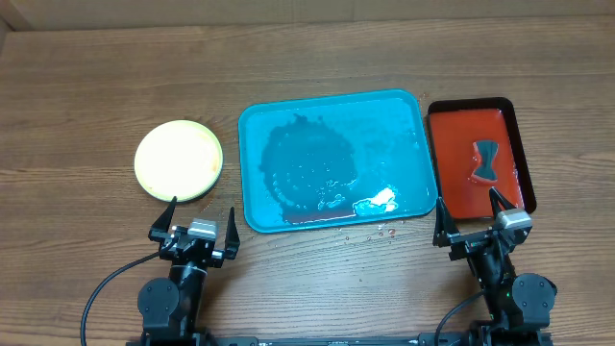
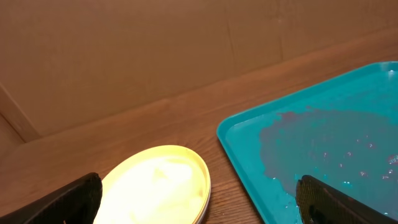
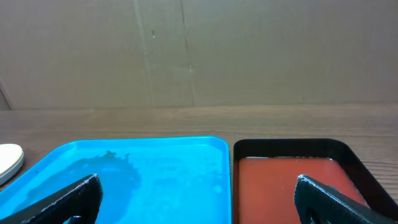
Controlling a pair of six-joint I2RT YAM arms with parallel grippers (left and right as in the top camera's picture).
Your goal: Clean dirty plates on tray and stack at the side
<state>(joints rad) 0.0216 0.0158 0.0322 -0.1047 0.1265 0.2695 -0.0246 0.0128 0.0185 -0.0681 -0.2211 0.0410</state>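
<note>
The worktop (image 1: 96, 86) carries the blue tray (image 1: 384, 125) in the middle, wet and smeared but with no plate on it. The red tray (image 1: 452, 144) sits just to its right. The plates (image 1: 179, 160) lie stacked left of the blue tray, apart from it (I cannot count them from above). The left hand (image 1: 200, 216) and right hand (image 1: 468, 207) stand wide open and empty at the near edge. Stacking looks done, so I judge it best to keep clear of the pile. A dark scrubber (image 1: 486, 160) lies on the red tray.
</note>
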